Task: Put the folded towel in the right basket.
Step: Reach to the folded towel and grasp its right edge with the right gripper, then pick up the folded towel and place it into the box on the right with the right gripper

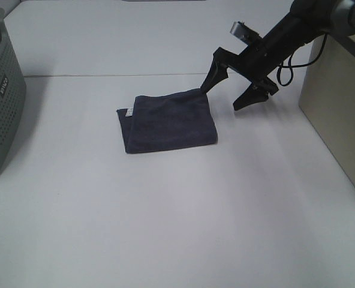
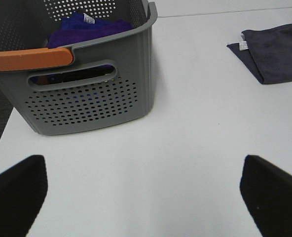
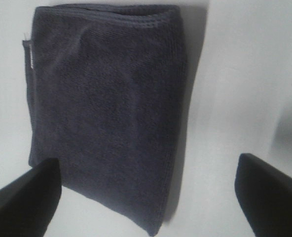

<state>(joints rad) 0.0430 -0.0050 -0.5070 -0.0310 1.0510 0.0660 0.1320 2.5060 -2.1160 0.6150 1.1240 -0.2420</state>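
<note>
Table (image 1: pixel 165 228) bare in front of towel (image 1: pixel 168 122) and to its left: wide passage. Left basket (image 1: pixel 0 102) blocks far left edge, well apart from towel. Right basket (image 1: pixel 339 114) walls off right edge, tall side facing table. Lane between towel and right basket partly taken by right gripper (image 1: pixel 220 99), jaws spread at towel's back right corner. Cable loop (image 1: pixel 285 72) hangs near right basket's wall.

One dark towel (image 1: pixel 167 122), two baskets (image 1: pixel 0 90), two claws (image 1: pixel 220 99)

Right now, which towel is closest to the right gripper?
The dark grey towel flat on the table, just beside the right gripper; the purple towel sits in the grey basket.
</note>
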